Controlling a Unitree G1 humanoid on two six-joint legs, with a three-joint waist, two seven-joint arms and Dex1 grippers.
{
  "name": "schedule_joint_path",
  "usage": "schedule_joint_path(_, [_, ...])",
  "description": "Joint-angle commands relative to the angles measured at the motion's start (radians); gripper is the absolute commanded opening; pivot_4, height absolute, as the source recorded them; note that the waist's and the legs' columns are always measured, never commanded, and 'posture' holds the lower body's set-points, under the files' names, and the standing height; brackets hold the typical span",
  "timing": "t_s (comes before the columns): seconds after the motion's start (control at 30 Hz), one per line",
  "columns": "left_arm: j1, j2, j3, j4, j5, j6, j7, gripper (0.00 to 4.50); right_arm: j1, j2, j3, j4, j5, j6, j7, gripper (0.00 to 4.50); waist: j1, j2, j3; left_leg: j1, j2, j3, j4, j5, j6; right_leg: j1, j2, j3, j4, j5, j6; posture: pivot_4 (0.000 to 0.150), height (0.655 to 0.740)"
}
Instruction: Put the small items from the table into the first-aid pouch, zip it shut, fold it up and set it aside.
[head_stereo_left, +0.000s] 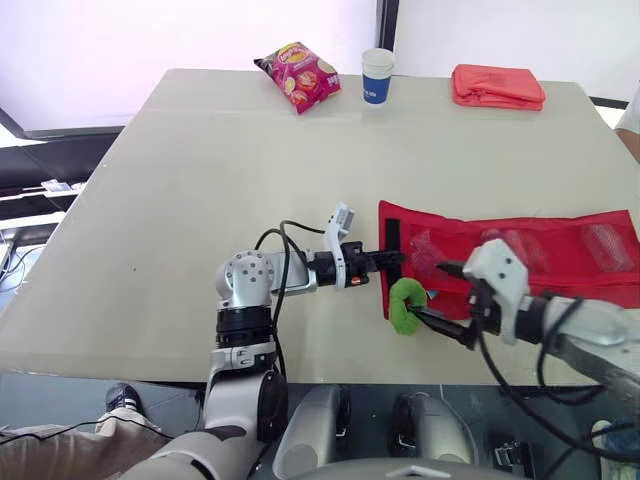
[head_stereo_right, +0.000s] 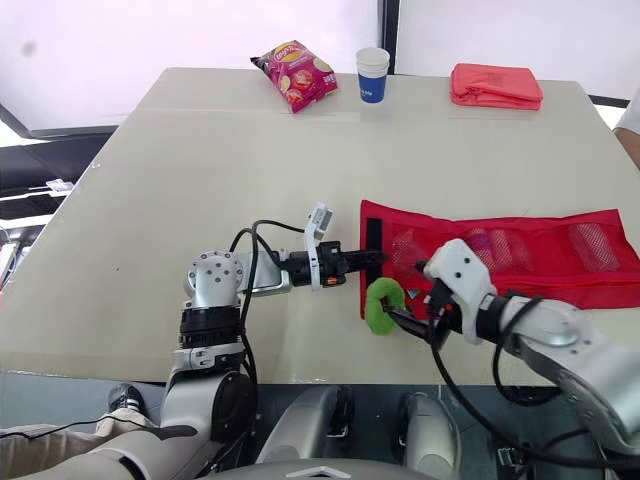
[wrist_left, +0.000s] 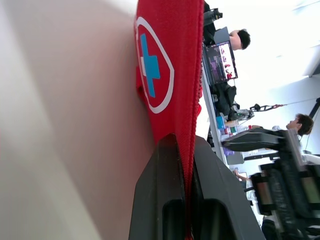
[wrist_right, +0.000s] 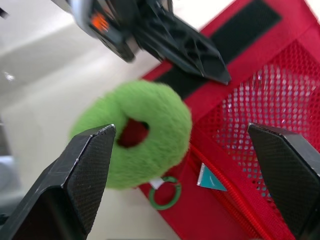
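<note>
- Red fabric, the pouch (head_stereo_left: 520, 255) lies unfolded and flat on the right near part of the table (head_stereo_left: 200, 170) in the eye views. Its long axis runs left to right, and its black strip (head_stereo_left: 391, 240) end points at the left gripper (head_stereo_left: 385, 260), which pinches that edge.
- Left wrist view: both black fingers (wrist_left: 155, 190) are clamped on the pouch's hem, and a white shield (wrist_left: 155, 65) with a blue cross marks the outer face.
- Right wrist view: the right gripper (wrist_right: 180, 135) is spread wide, with a green fluffy ring (wrist_right: 150, 120) between its fingers at the pouch's near left corner, beside the mesh pocket (wrist_right: 270, 100).
</note>
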Motion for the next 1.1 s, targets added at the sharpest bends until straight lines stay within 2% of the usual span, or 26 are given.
schedule_joint_path(0.03, [-0.004,-0.001,0.004,-0.037,-0.016,-0.015,-0.005,0.01,-0.034,0.02,0.034,0.008,-0.043,-0.015,-0.013,4.5,-0.001,0.0,0.0,0.0,0.0,0.0,0.0,0.0,0.0,0.0,0.001,0.0,0.0,0.0,0.0,0.15,0.74])
schedule_joint_path(0.1, [0.0,0.0,0.004,-0.041,-0.017,-0.015,-0.003,0.01,-0.043,0.018,0.063,0.021,-0.072,-0.02,-0.004,4.5,-0.001,0.0,0.0,0.0,0.0,0.0,0.0,0.0,0.0,0.0,0.001,0.0,0.0,-0.001,0.001,0.15,0.74])
schedule_joint_path(0.2, [0.006,-0.001,0.005,-0.049,-0.017,-0.018,0.0,0.0,-0.063,0.03,0.097,0.042,-0.108,-0.031,0.002,3.67,-0.003,0.0,0.0,0.0,0.0,0.0,0.0,0.0,0.0,0.0,0.001,0.0,0.0,0.0,0.001,0.15,0.74])
schedule_joint_path(0.23, [0.007,0.0,0.005,-0.051,-0.015,-0.022,0.0,0.0,-0.065,0.038,0.1,0.045,-0.111,-0.035,0.005,3.28,-0.003,0.0,0.0,0.0,0.0,0.0,0.0,0.0,0.0,0.0,0.001,0.0,0.0,0.0,0.001,0.15,0.74])
schedule_joint_path(0.3, [0.01,0.006,0.002,-0.054,-0.014,-0.029,-0.002,0.0,-0.06,0.052,0.091,0.046,-0.119,-0.037,0.002,2.22,-0.003,0.0,0.0,0.0,0.0,0.0,0.0,0.0,0.0,0.0,0.002,0.0,0.0,0.0,0.001,0.15,0.74])
schedule_joint_path(0.33, [0.011,0.01,0.001,-0.054,-0.013,-0.032,-0.004,0.0,-0.056,0.058,0.079,0.045,-0.118,-0.035,0.0,1.62,-0.003,0.0,0.0,0.0,0.0,0.0,0.0,0.0,0.0,0.0,0.002,0.0,0.0,0.0,0.001,0.15,0.74])
schedule_joint_path(0.37, [0.01,0.019,-0.001,-0.052,-0.011,-0.038,-0.008,0.0,-0.048,0.075,0.043,0.044,-0.107,-0.031,-0.011,0.76,-0.003,0.0,0.0,0.0,0.0,0.0,0.0,0.0,0.0,0.0,0.002,0.0,0.0,0.0,0.0,0.15,0.74])
schedule_joint_path(0.43, [0.011,0.048,-0.007,-0.046,0.0,-0.054,-0.022,0.0,-0.007,0.09,-0.046,0.038,-0.091,-0.019,-0.034,0.11,-0.002,0.0,0.0,0.0,0.0,0.0,0.0,0.0,0.0,0.0,0.002,0.0,0.0,0.0,0.0,0.15,0.74])
schedule_joint_path(0.63, [0.019,0.158,-0.039,-0.024,0.02,-0.096,-0.083,0.0,0.131,0.109,-0.238,0.047,-0.129,-0.011,-0.105,0.11,-0.004,0.0,0.0,0.001,0.001,0.001,0.0,-0.001,-0.001,0.0,0.002,0.0,0.001,0.0,0.0,0.15,0.74])
schedule_joint_path(0.8, [0.021,0.243,-0.051,0.008,0.043,-0.124,-0.131,0.0,0.145,0.104,-0.307,0.129,-0.231,-0.004,-0.204,0.11,-0.006,0.0,0.0,0.001,0.001,0.001,0.0,-0.002,-0.004,0.0,0.002,0.001,0.001,0.0,0.0,0.15,0.74])
schedule_joint_path(0.97, [0.017,0.39,-0.095,0.094,0.105,-0.2,-0.234,0.0,0.134,0.077,-0.361,0.226,-0.349,-0.037,-0.27,0.11,-0.008,0.0,0.0,0.001,0.001,0.002,-0.001,-0.002,-0.004,-0.002,0.003,0.002,0.002,0.0,0.0,0.15,0.74])
schedule_joint_path(1.1, [-0.039,0.536,-0.145,0.309,0.236,-0.375,-0.351,0.0,0.124,0.034,-0.437,0.321,-0.443,-0.082,-0.31,0.11,-0.012,0.0,0.0,0.002,0.001,0.003,-0.001,-0.002,-0.005,-0.002,0.003,0.002,0.002,-0.002,0.002,0.15,0.74])
